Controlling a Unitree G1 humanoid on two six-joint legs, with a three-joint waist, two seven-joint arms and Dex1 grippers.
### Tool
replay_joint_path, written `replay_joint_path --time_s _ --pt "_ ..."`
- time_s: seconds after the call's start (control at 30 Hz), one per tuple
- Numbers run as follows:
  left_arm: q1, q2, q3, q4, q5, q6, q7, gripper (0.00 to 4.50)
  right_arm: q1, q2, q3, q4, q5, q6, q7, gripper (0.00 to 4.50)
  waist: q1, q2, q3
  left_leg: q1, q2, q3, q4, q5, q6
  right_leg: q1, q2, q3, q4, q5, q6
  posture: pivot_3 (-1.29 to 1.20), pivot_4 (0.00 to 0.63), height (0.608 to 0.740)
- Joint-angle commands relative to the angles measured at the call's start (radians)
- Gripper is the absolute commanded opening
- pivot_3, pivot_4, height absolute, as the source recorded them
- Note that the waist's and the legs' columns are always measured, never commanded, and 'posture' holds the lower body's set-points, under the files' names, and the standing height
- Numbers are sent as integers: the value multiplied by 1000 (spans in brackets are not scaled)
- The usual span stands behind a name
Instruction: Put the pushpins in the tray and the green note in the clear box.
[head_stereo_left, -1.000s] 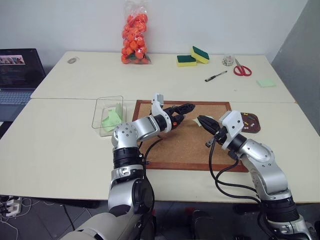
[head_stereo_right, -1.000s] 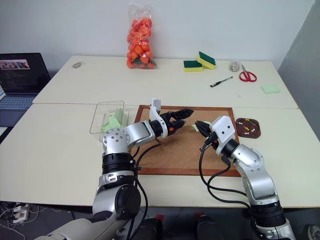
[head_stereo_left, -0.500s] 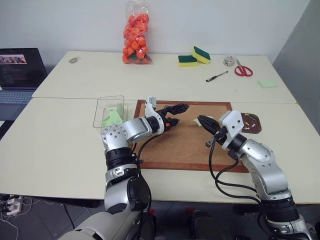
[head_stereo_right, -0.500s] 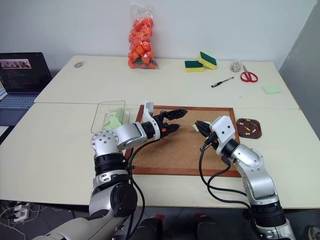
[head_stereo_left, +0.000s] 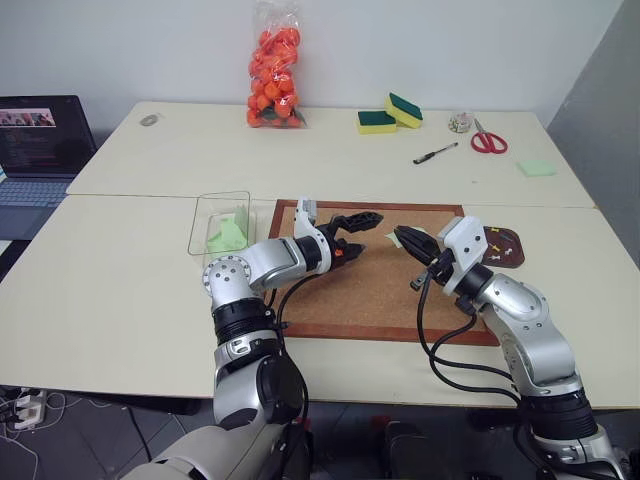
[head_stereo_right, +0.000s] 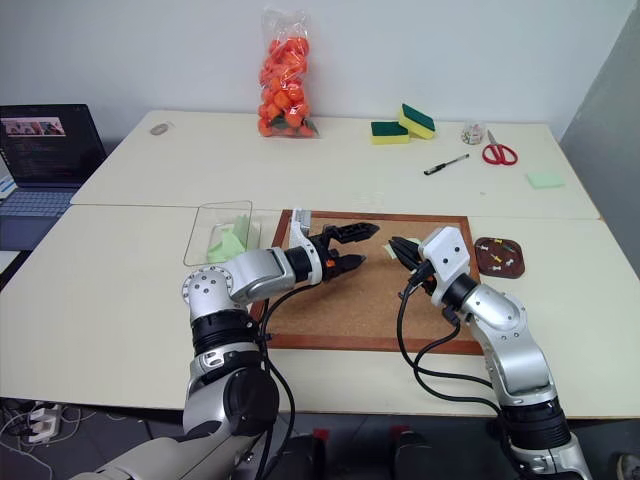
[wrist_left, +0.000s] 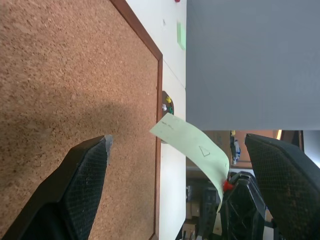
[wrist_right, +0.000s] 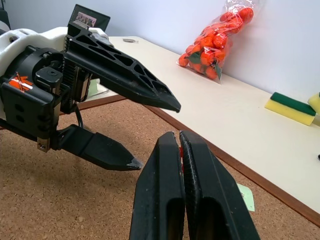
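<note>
Cork board (head_stereo_left: 370, 270) lies mid-worktop (head_stereo_left: 120, 290), both pincers above it. Right pincer (head_stereo_left: 400, 238) pressed together, pinching a red pushpin stuck in the green note (wrist_left: 192, 145), which sticks out past its tip in the air. Left pincer (head_stereo_left: 368, 228) spread wide, tips facing the note, just beside it, not touching. Clear box (head_stereo_left: 220, 228) off the board's left edge, green papers inside. Tray (head_stereo_left: 505, 247) with pushpins (head_stereo_right: 497, 255) off the right edge.
</note>
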Motion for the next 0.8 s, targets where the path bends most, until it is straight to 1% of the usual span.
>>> replay_joint_path --time_s 0.03,0.17,0.23,0.37,0.4,0.47,0.53,0.57,0.63,0.67,0.8 --pt "5 -105 -38 46 -11 -68 -4 4457 -16 0 -5 -37 14 -12 5 0 0 0 0 0 0 0 0 0 0 0 0 0 0 0 0 0 150 740" --pt "14 -131 -81 51 -31 -97 -1 4457 -20 3 0 -41 15 -8 6 0 0 0 0 0 0 0 0 0 0 0 0 0 0 0 0 0 150 740" --pt "20 -126 -97 43 -46 -96 3 4457 -21 4 2 -43 14 -7 5 0 0 0 0 0 0 0 0 0 0 0 0 0 0 0 0 0 150 740" --pt "33 -53 -139 -35 -47 -97 -3 4457 -21 4 -3 -57 18 -1 1 0 0 0 0 0 0 0 0 0 0 0 0 0 0 0 0 0 150 740" --pt "39 -23 -174 -77 -24 -100 -26 4457 -21 4 -6 -60 19 0 0 0 0 0 0 0 0 0 0 0 0 0 0 0 0 0 0 0 150 740" --pt "57 65 -292 -189 67 -135 -105 4457 -18 3 -9 -65 19 1 -2 0 0 0 0 0 0 0 0 0 0 0 0 0 0 0 0 0 150 740" --pt "79 183 -455 -301 212 -250 -229 4457 -16 2 -11 -66 20 1 -3 0 -1 -1 1 0 0 0 -1 1 -1 -1 0 1 0 0 0 0 150 740" --pt "91 254 -545 -349 297 -331 -311 4457 -14 2 -12 -65 20 0 -3 0 -5 -1 1 0 0 0 -1 2 -4 -1 1 0 0 0 0 0 150 740" --pt "111 372 -685 -405 444 -495 -455 4457 -11 2 -12 -63 19 -4 -3 0 -9 -1 1 1 1 1 -4 4 -6 -2 2 1 0 0 0 0 150 740" --pt "119 417 -731 -419 499 -566 -517 4457 -11 3 -12 -61 17 -6 -4 0 -7 -1 1 1 2 1 -4 4 -7 -2 2 2 1 0 0 0 150 740" --pt "155 521 -780 -416 598 -741 -696 4457 -4 6 -10 -52 14 -16 -5 0 -3 -1 1 1 1 1 -5 4 -7 -1 1 1 -1 0 0 0 150 740"
